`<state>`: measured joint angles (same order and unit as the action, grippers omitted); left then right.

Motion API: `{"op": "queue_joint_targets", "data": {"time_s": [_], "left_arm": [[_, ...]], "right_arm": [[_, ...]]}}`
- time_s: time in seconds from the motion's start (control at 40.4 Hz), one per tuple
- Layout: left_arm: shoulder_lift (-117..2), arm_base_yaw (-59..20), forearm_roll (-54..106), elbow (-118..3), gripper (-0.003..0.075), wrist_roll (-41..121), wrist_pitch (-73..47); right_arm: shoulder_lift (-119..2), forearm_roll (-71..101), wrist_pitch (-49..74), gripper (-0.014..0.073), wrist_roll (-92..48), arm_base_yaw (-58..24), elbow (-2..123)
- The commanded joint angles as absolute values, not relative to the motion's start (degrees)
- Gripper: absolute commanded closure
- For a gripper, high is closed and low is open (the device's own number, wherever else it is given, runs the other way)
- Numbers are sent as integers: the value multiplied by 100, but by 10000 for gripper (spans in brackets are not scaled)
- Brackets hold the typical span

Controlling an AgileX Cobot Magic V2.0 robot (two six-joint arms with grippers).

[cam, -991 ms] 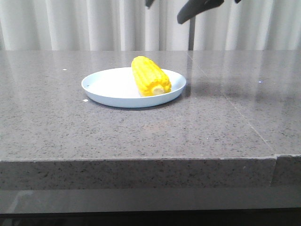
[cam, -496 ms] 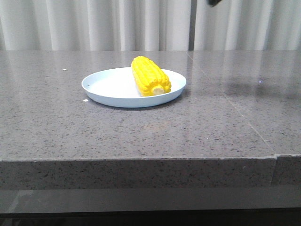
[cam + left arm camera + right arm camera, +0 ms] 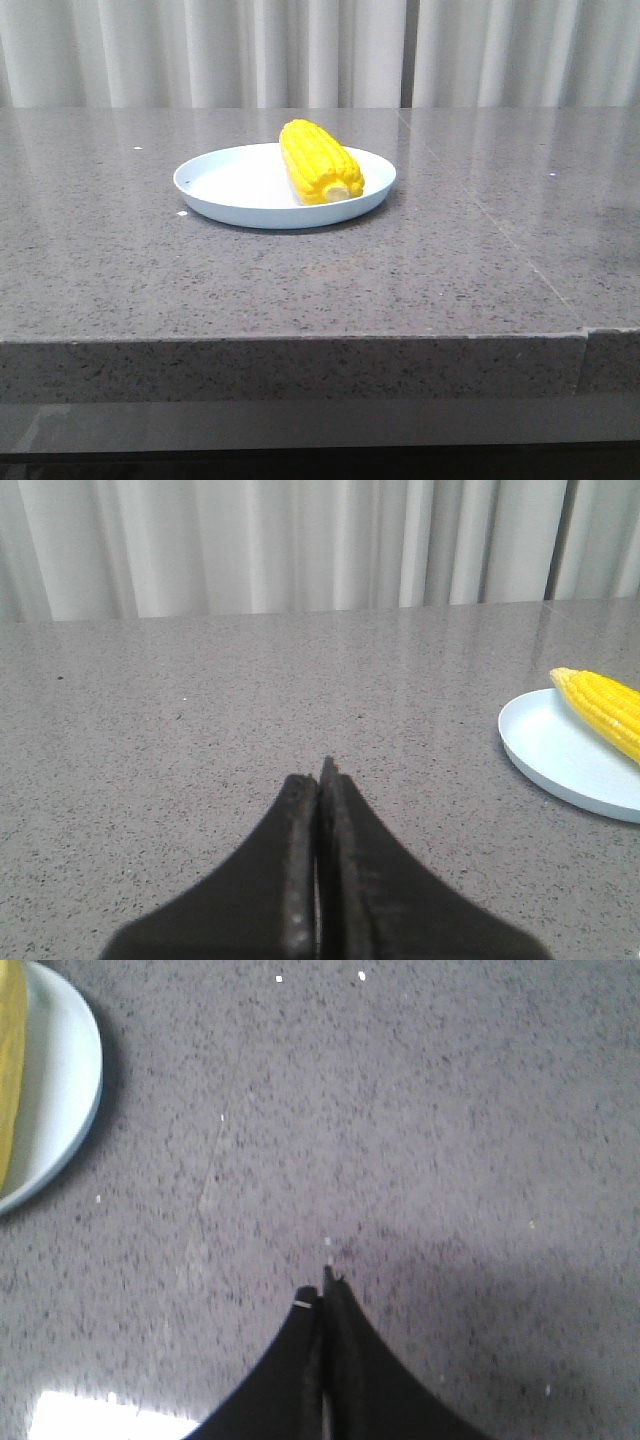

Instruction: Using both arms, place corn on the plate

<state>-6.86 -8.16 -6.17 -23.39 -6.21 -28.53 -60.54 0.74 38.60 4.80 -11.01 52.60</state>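
The yellow corn (image 3: 319, 162) lies on the right half of the pale blue-white plate (image 3: 230, 190), its pale cut end toward the front. No arm shows in the front view. My left gripper (image 3: 319, 772) is shut and empty over bare table; the plate (image 3: 545, 750) and corn (image 3: 605, 706) show off to one side in the left wrist view. My right gripper (image 3: 322, 1290) is shut and empty above the table, with the plate's rim (image 3: 80, 1080) and a strip of corn (image 3: 10, 1070) at the edge of the right wrist view.
The grey speckled stone table (image 3: 300, 280) has a front edge near the camera and a seam (image 3: 480, 215) running back on its right side. White curtains (image 3: 200, 50) hang behind the table.
The right arm's black gripper, seen at the top of the front view a second ago, has moved sideways out of that view. The corn and plate have not moved.
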Motion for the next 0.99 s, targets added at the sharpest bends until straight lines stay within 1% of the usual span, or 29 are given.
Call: {"op": "queue_joint_targets", "data": {"time_s": [0.0,0.124,0.297,0.545,0.694,0.966], "left_arm": [[-745,-841,-629,-2480,741,-622,-2390],[-745,-841,-629,-2480,741,-622,-2390],[-745,-841,-629,-2480,741,-622,-2390],[-745,-841,-629,-2480,741,-622,-2390],[-745,-841,-629,-2480,741,-622,-2390],[-745,-841,-629,-2480,741,-622,-2390]], "right_arm": [[-5322,0,3104,685,425,-1066,4765],[-4494,0,2626,685,425,-1066,3937],[-3217,0,2374,685,425,-1066,2982],[-1632,0,1932,685,425,-1066,2242],[-1227,0,1859,685,425,-1066,2178],[-1196,0,1865,685,425,-1066,2172]]}}
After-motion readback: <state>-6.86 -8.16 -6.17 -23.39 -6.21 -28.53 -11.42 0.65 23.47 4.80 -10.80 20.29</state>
